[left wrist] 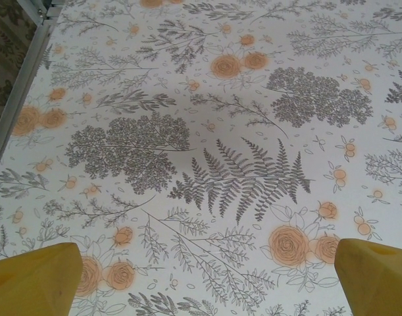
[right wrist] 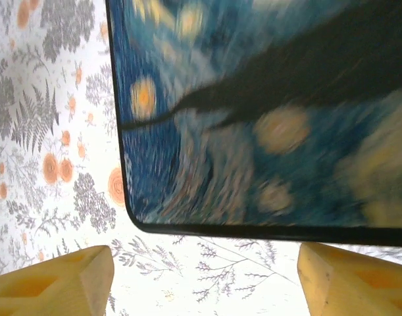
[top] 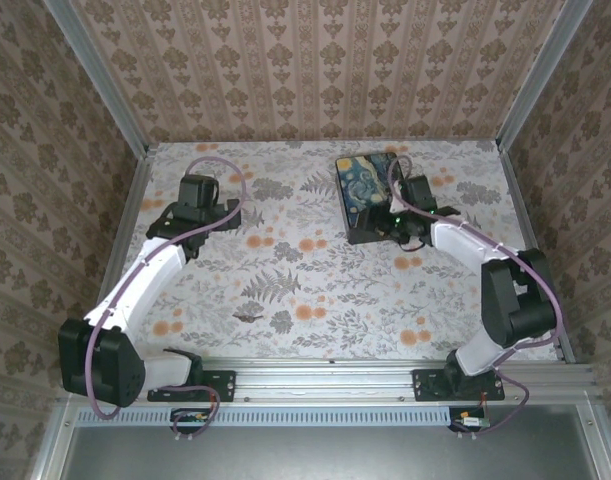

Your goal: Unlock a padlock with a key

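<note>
1. Just right of the middle of the desk (top: 285,285), the right claw (top: 403,226) hangs at the near edge of the painted box (top: 363,188). In its wrist view the right claw (right wrist: 201,289) has its fingers (right wrist: 49,283) apart with nothing between them, and the box lid (right wrist: 253,118) is blurred just ahead.
2. The left claw (top: 198,205) hovers over bare floral desk, well apart from the box. Its fingers (left wrist: 33,280) are spread wide and empty.
3. I cannot tell where the padlock and key lie. They are too small to sort from the leaf prints, or the box and arm hide them.
4. Risk: with the right claw this close, a low approach could catch the box rim and shove the box, carrying the padlock off with it.
5. Risk: a slim dark key on this pattern is easily mistaken for a leaf print, so a pinch could close on nothing or skid the key flat across the desk.
</note>
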Available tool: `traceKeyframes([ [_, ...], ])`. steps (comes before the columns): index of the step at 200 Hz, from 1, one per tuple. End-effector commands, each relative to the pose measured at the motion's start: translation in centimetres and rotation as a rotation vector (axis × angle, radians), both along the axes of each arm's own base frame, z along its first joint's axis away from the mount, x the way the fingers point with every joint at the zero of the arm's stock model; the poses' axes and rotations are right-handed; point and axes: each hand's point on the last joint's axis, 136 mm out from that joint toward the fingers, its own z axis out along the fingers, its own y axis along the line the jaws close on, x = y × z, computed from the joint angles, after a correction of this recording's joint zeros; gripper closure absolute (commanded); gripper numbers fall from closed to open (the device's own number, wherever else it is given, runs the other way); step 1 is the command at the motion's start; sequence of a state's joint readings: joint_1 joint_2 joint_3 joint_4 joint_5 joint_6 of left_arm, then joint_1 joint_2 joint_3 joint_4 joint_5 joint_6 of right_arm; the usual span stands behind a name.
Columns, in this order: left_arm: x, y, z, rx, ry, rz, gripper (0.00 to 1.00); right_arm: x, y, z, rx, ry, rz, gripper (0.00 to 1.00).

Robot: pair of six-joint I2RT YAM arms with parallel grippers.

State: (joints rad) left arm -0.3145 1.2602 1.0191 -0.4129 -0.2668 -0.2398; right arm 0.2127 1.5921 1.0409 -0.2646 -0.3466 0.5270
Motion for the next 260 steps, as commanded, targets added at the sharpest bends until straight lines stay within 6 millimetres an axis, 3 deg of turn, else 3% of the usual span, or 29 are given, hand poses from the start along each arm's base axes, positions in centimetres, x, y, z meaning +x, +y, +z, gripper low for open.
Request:
traceKeyframes([
  [1,-0.2,0.6,0.8,-0.004,-0.026,0.019,0.00,1.6,-5.2,3.8,-0.164,-0.070,-0.079,0.23],
  [28,-0.4,0.7,0.5,-0.012,-0.004,0.026,0.00,4.4,-10.3,3.6,-0.280,-0.098,-0.160,0.20],
  [45,-0.5,0.5,0.5,-0.025,0.007,0.028,0.00,6.4,-11.7,2.3,-0.309,-0.089,-0.157,0.20],
  [61,-0.6,0.4,0.5,-0.034,0.016,0.027,0.00,7.9,-11.8,0.9,-0.320,-0.077,-0.128,0.20],
  [85,-0.9,0.6,0.8,-0.027,0.021,0.028,0.00,9.1,-9.9,-0.1,-0.258,-0.074,-0.064,0.23],
  [109,-1.5,0.3,0.3,-0.048,0.065,0.024,0.00,8.4,-7.0,-0.8,-0.203,-0.062,0.011,0.25],
  [157,-5.0,-0.9,-5.7,-0.205,0.330,0.154,0.03,4.6,1.2,-0.7,-0.074,-0.064,0.158,0.27],
  [214,-8.5,-1.0,-9.1,-0.232,0.460,0.223,0.05,2.2,11.1,0.5,0.032,-0.082,0.289,0.26],
  [230,-9.4,-0.7,-9.6,-0.224,0.495,0.244,0.05,2.0,11.5,1.1,0.016,-0.083,0.293,0.25],
  [260,-12.3,-0.4,-10.7,-0.191,0.601,0.280,0.08,1.5,9.5,3.3,-0.022,-0.100,0.263,0.23],
])
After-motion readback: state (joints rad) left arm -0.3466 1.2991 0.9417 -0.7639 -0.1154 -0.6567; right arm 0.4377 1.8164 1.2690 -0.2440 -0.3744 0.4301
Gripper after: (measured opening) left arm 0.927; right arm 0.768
